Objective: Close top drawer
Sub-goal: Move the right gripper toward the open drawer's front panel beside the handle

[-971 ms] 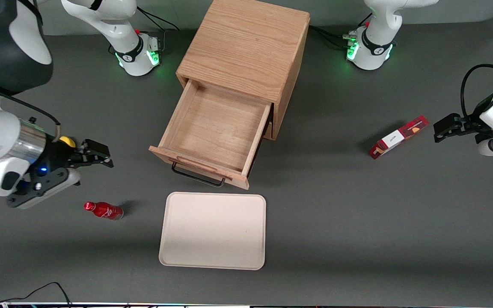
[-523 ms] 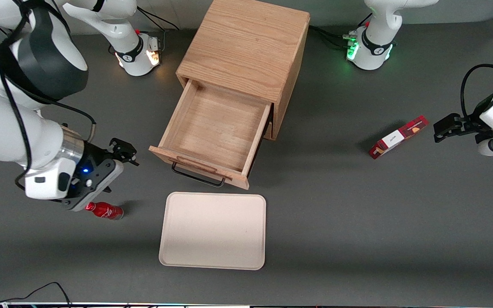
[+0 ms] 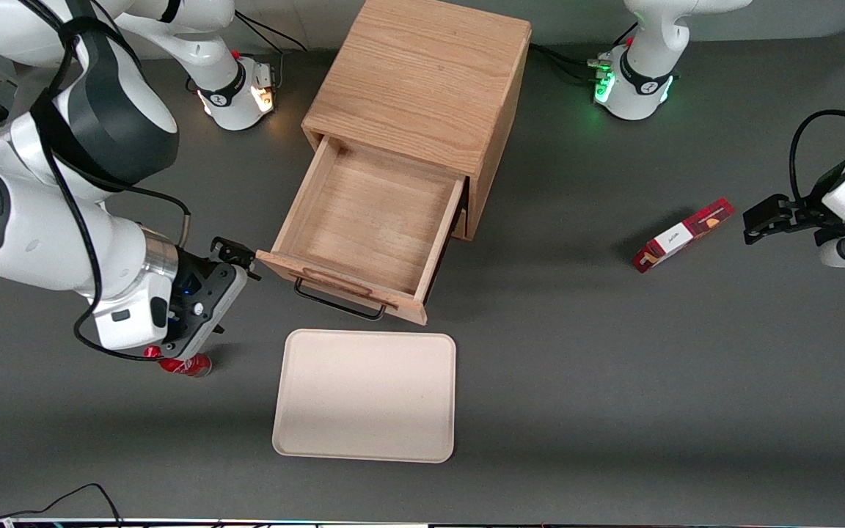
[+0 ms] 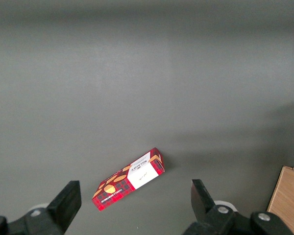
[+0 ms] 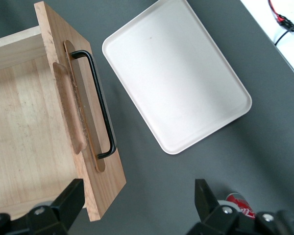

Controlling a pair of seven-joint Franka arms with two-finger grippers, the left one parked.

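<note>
Front view: the top drawer (image 3: 371, 224) stands pulled well out of the oak cabinet (image 3: 422, 81), its box bare inside, its black wire handle (image 3: 338, 302) facing the cream tray (image 3: 365, 396). The gripper (image 3: 235, 257) sits just beside the drawer's front corner, on the working arm's side, its tips close to that corner though contact cannot be judged. A red bottle (image 3: 188, 364) lies near the drawer, partly under the wrist. A red carton (image 3: 683, 235) lies well apart from the drawer, toward the parked arm's end.

Right wrist view: the drawer front (image 5: 83, 127) runs edge-on, the handle (image 5: 98, 105) and wooden lip (image 5: 71, 115) plain to see, the tray (image 5: 181, 73) near it. The two fingers (image 5: 63, 203) stand spread wide, holding nothing, one over the drawer's corner.

Judgement: to close it well, the gripper should come round in front of the drawer front, nearer its middle than the corner, and push squarely along the drawer's slide line; an off-centre shove could skew or jam the box.

Left wrist view: only the carton (image 4: 129, 178) and a sliver of the cabinet (image 4: 288, 200), well apart.
</note>
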